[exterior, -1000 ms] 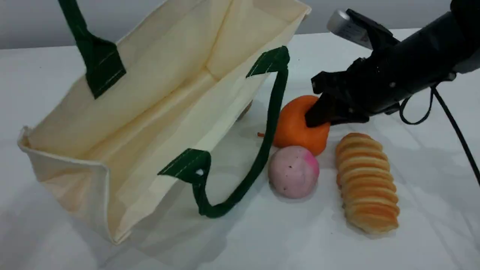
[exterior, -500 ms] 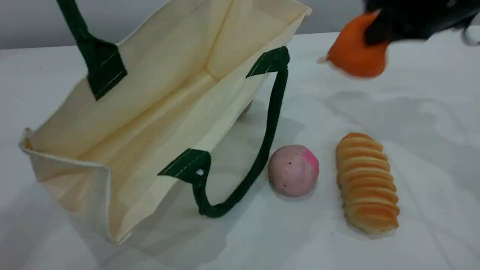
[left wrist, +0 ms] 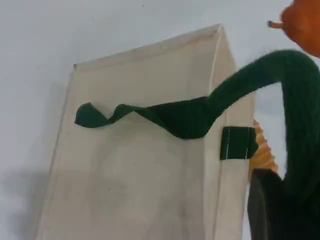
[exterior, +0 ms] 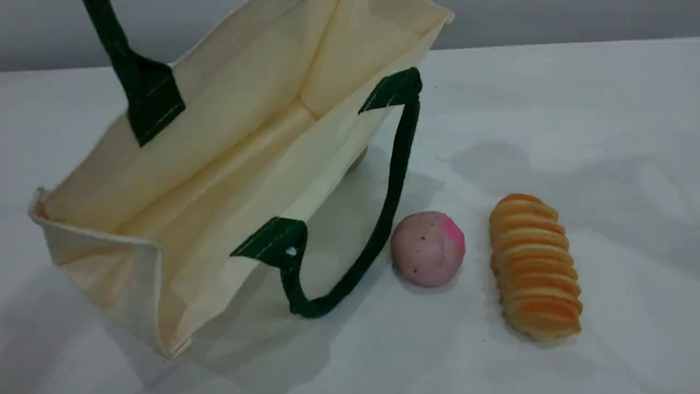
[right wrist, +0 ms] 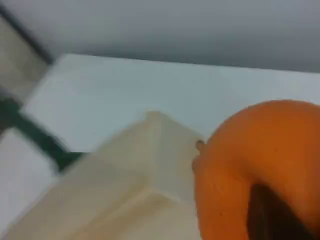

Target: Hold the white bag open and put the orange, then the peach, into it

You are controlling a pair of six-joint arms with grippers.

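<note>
Beside white bag [exterior: 246, 98], peach [exterior: 427, 249], bread loaf [exterior: 536, 268]

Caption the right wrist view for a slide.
Right gripper holds the orange, a corner of the white bag beside it.

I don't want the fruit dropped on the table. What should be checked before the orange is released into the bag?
1. Orange gripped by right tool: ok.
2. Left tool holding the white bag up by its handle: ok.
3. Bag mouth open: ok.
4. Orange over the mouth: cannot tell; only a blurred bag corner shows beneath it.
5. Peach waiting on the table, beside the bread loaf: ok.
</note>
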